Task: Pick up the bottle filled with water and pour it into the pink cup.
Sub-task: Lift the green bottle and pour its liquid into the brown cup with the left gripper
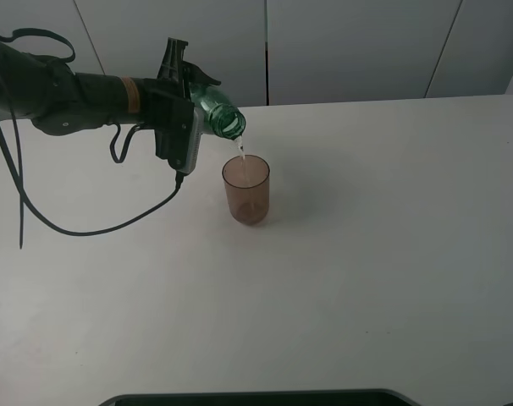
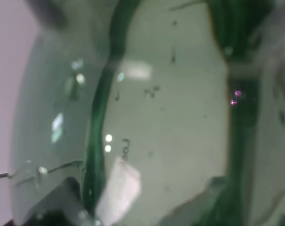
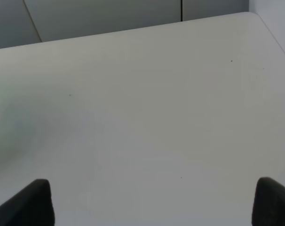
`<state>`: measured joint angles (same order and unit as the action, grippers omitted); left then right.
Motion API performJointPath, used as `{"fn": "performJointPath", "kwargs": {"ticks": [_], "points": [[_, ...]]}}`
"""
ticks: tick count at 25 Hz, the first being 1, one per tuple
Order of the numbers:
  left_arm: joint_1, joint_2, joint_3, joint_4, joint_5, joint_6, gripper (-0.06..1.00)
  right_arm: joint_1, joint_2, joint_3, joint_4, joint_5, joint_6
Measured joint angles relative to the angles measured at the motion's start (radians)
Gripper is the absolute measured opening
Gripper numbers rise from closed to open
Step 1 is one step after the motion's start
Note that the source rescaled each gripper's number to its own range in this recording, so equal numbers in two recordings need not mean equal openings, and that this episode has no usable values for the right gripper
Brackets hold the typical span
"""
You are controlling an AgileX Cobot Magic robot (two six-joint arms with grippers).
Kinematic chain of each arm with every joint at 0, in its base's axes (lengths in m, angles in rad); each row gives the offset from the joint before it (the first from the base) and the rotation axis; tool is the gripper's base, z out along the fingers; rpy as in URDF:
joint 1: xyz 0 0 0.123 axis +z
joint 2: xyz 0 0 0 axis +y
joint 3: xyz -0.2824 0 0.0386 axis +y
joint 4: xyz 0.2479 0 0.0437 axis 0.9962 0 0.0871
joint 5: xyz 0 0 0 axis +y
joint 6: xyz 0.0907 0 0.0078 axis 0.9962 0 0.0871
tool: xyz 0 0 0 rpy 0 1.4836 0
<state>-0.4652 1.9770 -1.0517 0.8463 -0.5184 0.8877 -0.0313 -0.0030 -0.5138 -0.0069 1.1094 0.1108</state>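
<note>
My left gripper (image 1: 189, 106) is shut on the green-tinted bottle (image 1: 217, 112) and holds it tipped over, mouth down to the right. A thin stream of water falls from the mouth into the pink cup (image 1: 246, 189), which stands upright on the white table just below. The bottle (image 2: 147, 117) fills the left wrist view, very close and blurred. My right gripper (image 3: 152, 202) is open and empty over bare table; only its two dark fingertips (image 3: 32, 200) show. It is not in the exterior view.
The white table (image 1: 392, 254) runs wide to the right and front of the cup. A black cable (image 1: 87, 228) hangs from the left arm over the table. A grey panelled wall (image 1: 350, 42) stands behind the far edge. A dark edge (image 1: 256, 396) lies at the front.
</note>
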Motion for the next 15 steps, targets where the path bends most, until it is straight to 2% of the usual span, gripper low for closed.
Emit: {"fn": "performJointPath", "kwargs": {"ticks": [9,15], "points": [[-0.002,0.0,0.0,-0.002,0.009,0.005,0.01,0.0,0.0,0.0,0.0,0.0,0.0],[-0.002,0.0,0.0,-0.017,0.023,0.046,0.01,0.0,0.0,0.0,0.0,0.0,0.0]]}}
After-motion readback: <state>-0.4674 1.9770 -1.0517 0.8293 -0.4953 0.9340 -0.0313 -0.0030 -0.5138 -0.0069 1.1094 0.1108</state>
